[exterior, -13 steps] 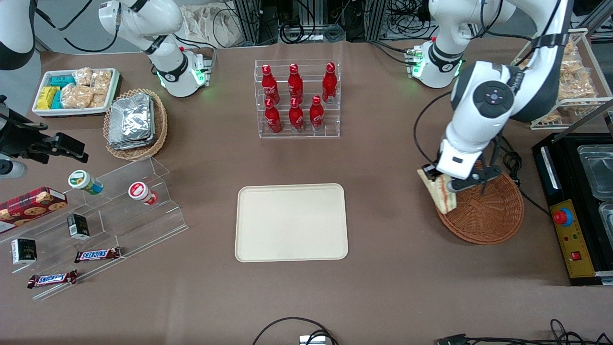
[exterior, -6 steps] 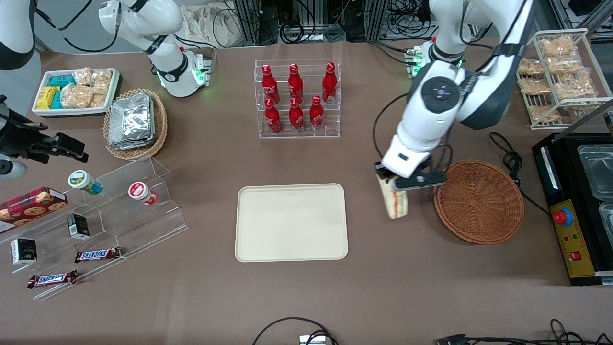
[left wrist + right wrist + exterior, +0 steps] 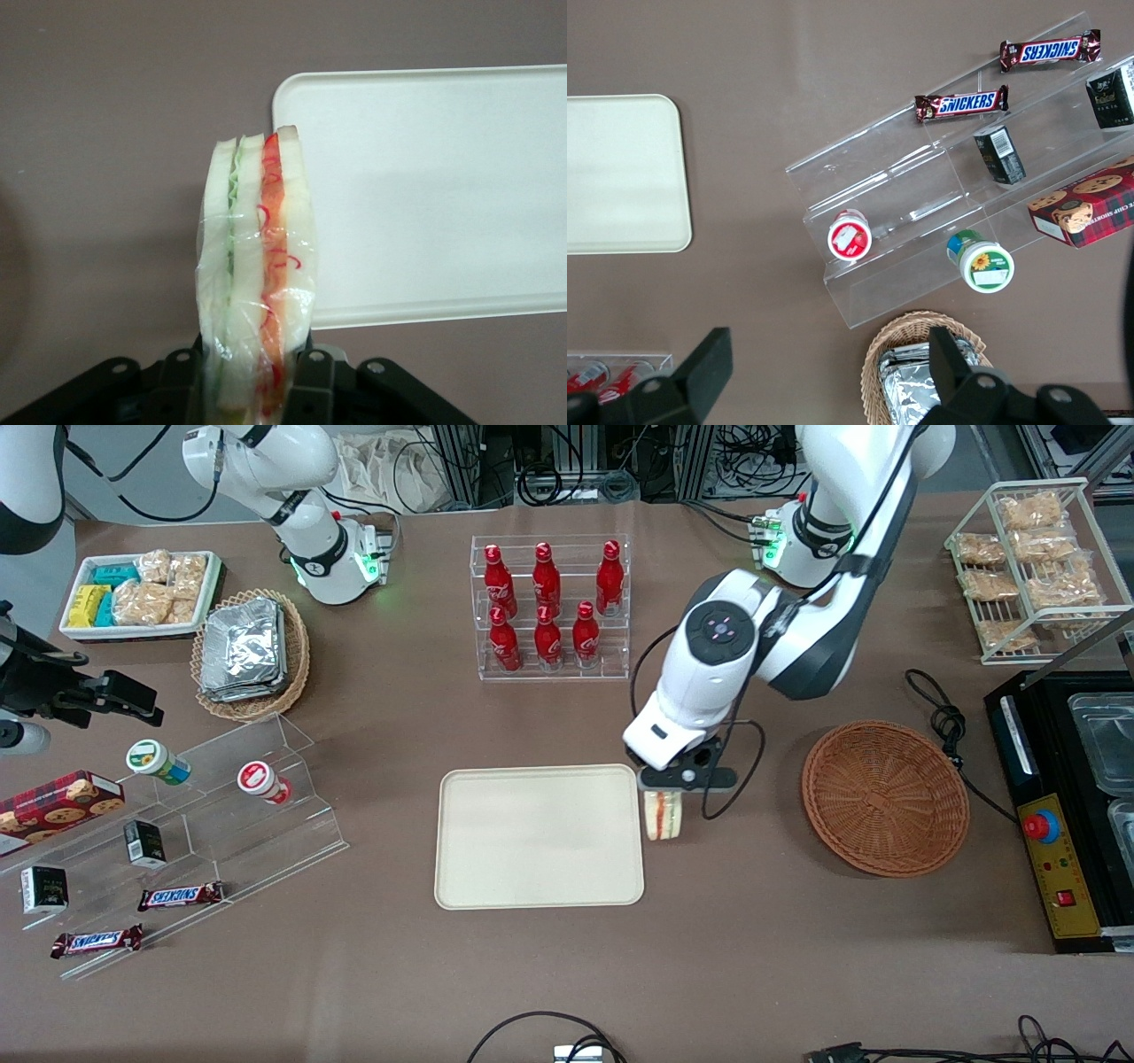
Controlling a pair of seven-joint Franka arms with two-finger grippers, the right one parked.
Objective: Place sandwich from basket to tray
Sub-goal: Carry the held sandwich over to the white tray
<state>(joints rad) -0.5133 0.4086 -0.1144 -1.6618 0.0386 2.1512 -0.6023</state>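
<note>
Hanging from our gripper (image 3: 678, 786), the clear-wrapped sandwich (image 3: 664, 815) was clamped between both fingers (image 3: 312, 376) above bare tabletop, just beside the tray (image 3: 538, 836) edge. Our wrist view showed the red and green filling layers (image 3: 257, 266) and the tray's rounded corner (image 3: 285, 88) close by; the front view alone showed the wicker basket (image 3: 884, 798), well apart toward the working arm's end. Smooth cream tray floor (image 3: 443, 186) lay open beside the gripper.
</note>
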